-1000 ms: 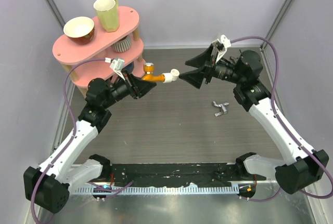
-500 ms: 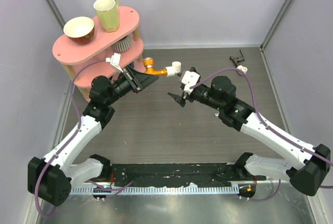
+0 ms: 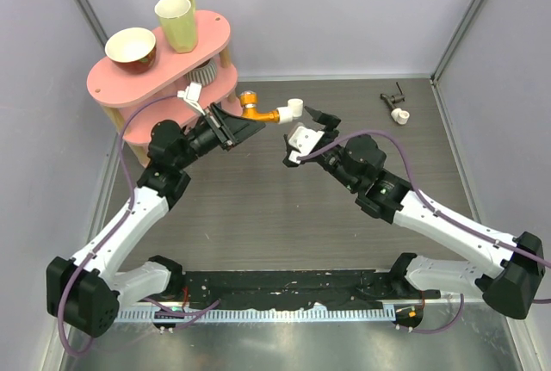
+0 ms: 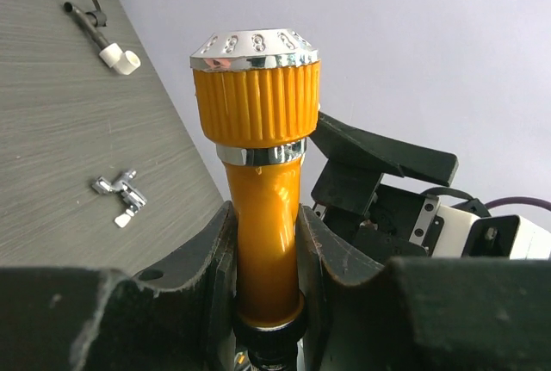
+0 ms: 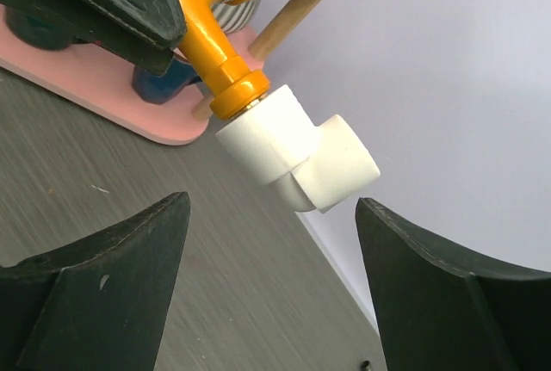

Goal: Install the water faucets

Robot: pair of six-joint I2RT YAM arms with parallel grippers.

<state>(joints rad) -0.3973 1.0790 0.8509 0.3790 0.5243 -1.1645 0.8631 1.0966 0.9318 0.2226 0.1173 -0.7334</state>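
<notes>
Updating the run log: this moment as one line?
left gripper: shut on orange tap | white fitting: joined to tap | right gripper: open, facing fitting, apart

tap (image 4: 265, 233): you see glossy orange plastic
knob (image 4: 254, 48): ribbed orange, shiny silvery cap
fitting (image 5: 297, 151): smooth matt white plastic
worktop (image 3: 258, 216): matt wood grain

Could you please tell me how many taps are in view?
3: orange tap in the left pincer; dark tap at the table's far right; silver tap on the table, visible only from the left wrist.
</notes>
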